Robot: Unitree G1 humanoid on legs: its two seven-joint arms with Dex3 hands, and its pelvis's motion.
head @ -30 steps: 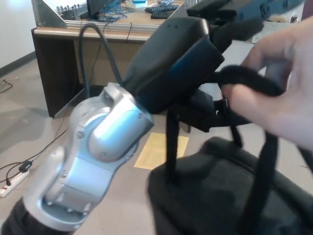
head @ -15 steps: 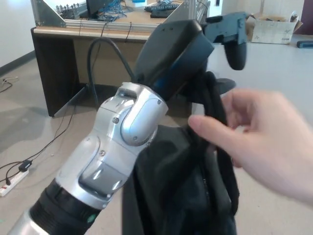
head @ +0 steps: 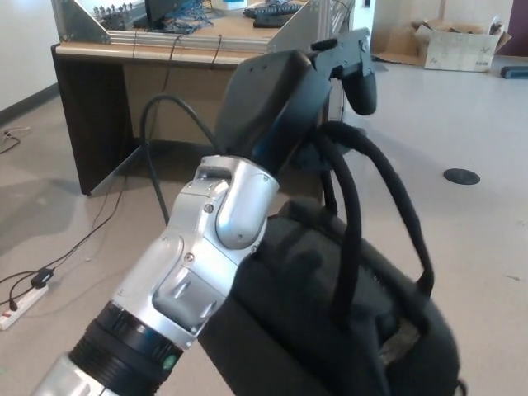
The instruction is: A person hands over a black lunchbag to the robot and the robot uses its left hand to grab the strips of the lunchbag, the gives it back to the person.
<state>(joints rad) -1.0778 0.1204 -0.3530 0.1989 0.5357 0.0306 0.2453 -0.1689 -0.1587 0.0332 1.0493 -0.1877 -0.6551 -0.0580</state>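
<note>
- The left hand (head: 318,91) is raised in the upper middle of the head view, its silver forearm (head: 198,256) coming up from the lower left; one thick black finger (head: 361,81) juts out and curls downward at the top right of the hand.
- The straps (head: 355,206) of the black lunchbag (head: 330,322) loop up under the hand and hang from it; the hand is closed over them where they meet its underside, though the exact grip is partly hidden by the palm.
- The lunchbag hangs below and to the right of the forearm, off the floor (head: 478,124), its body filling the lower middle and right.
- Behind stands a wooden bench (head: 99,91) with cables and a keyboard (head: 276,11) on top; a cardboard box (head: 458,41) sits far right; a white power strip (head: 21,305) lies on the floor at left.
</note>
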